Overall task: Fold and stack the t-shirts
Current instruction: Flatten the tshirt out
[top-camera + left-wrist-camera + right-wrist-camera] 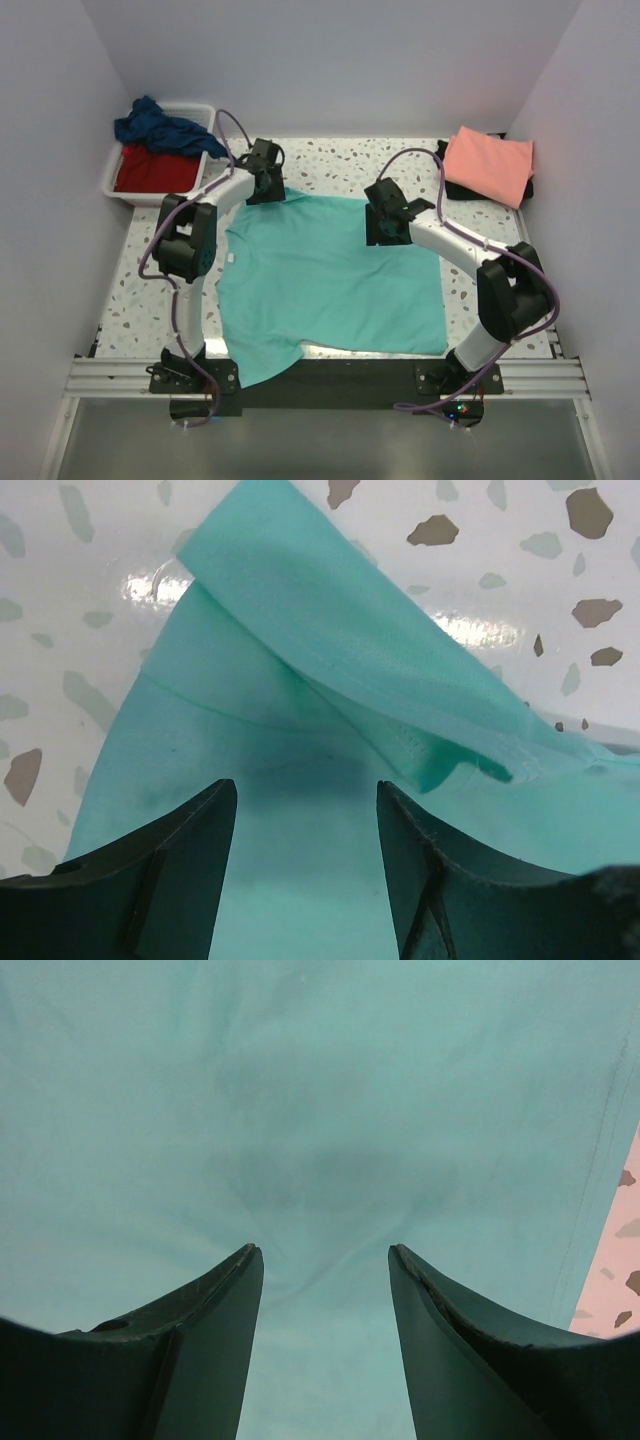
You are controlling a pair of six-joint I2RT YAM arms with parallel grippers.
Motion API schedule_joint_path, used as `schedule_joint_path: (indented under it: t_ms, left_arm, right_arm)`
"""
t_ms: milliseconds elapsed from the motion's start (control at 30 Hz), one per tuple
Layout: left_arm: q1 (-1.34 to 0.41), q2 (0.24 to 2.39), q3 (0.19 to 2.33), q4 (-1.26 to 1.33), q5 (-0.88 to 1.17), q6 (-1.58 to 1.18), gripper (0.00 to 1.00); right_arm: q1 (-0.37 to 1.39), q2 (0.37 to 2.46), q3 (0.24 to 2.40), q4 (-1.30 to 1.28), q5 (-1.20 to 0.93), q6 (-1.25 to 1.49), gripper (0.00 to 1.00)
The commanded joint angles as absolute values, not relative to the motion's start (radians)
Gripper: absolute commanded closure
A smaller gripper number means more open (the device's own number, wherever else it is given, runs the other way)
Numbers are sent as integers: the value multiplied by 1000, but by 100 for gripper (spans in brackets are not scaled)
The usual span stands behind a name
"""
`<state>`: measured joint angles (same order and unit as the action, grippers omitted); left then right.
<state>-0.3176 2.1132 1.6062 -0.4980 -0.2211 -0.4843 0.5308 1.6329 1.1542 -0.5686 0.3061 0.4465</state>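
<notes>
The turquoise-teal t-shirt point(330, 280) lies spread on the speckled table, one sleeve hanging over the near edge. My left gripper point(266, 186) is open at its far left sleeve corner; in the left wrist view point(307, 792) the jaws stand apart over a folded-over sleeve flap point(330, 630). My right gripper point(383, 232) is open, low over the far right part of the shirt; the right wrist view point(325, 1252) shows flat teal cloth point(300, 1110) between the jaws. A salmon-pink t-shirt point(488, 163) lies folded on a black one point(455, 186) at the far right.
A white tub point(112, 183) at the far left holds a red t-shirt point(155, 170) with a navy blue one point(160, 128) crumpled on top. White walls close in the table on three sides. The arm bases sit on a rail point(320, 378) at the near edge.
</notes>
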Motion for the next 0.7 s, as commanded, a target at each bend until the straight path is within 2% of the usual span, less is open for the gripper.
schedule_joint_path:
  t_ms: [0, 400, 667]
  left_arm:
    - [-324, 2167, 1709, -430, -175, -439, 37]
    - [-325, 2333, 1910, -393, -133, -376, 37]
    - [-324, 2348, 1960, -227, -58, -347, 36]
  right_arm:
    - [529, 1592, 1161, -572, 344, 465, 42]
    - [531, 1632, 1204, -604, 359, 466, 43]
    - [531, 1635, 1193, -623, 374, 482, 43]
